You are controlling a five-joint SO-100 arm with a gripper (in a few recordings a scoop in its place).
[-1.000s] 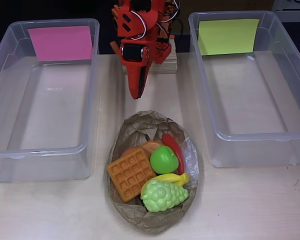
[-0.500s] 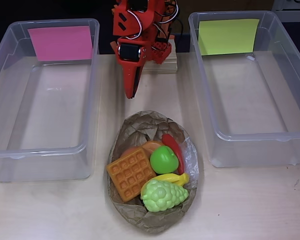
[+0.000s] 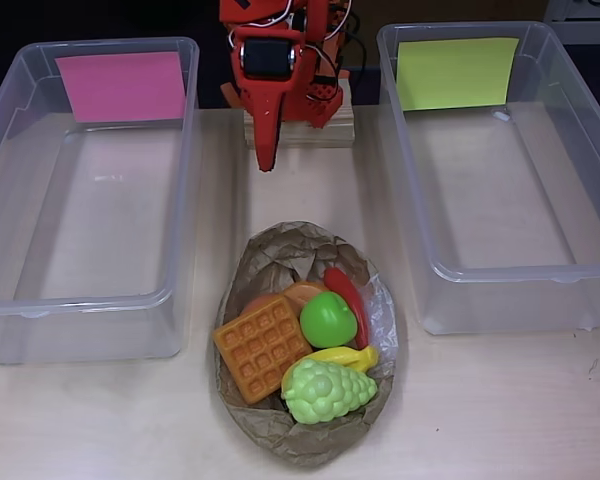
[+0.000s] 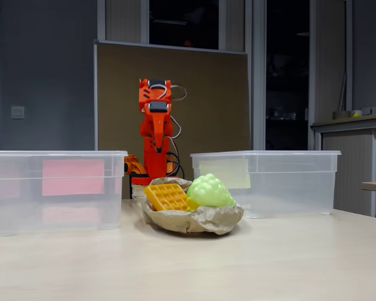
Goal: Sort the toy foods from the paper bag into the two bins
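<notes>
My jaws are pressed together and hold nothing; my gripper (image 3: 266,160) points down over bare table just in front of my wooden base block (image 3: 335,125), between the two bins and well apart from the paper bag (image 3: 280,255). In the fixed view my gripper (image 4: 155,145) hangs upright behind the bag, with my orange arm (image 4: 154,103) folded above it.

The paper bag (image 4: 200,219) lies open on the table (image 3: 500,400) near the front edge, between the bins. All the toy foods seen rest inside it: the orange waffle (image 3: 261,346) at left, the pale green grapes (image 3: 325,390) at front, the green apple (image 3: 327,319) at centre, the yellow bananas (image 3: 345,356) between apple and grapes, the red chili (image 3: 351,295) along the apple's right side, and an orange piece (image 3: 285,296) behind the waffle, too hidden to name.

The bin with the pink label (image 3: 120,85) stands at left in the overhead view, its rim (image 3: 185,180) near the bag. The bin with the yellow-green label (image 3: 456,72), rim (image 3: 400,180), stands at right. Both bins hold no toys.
</notes>
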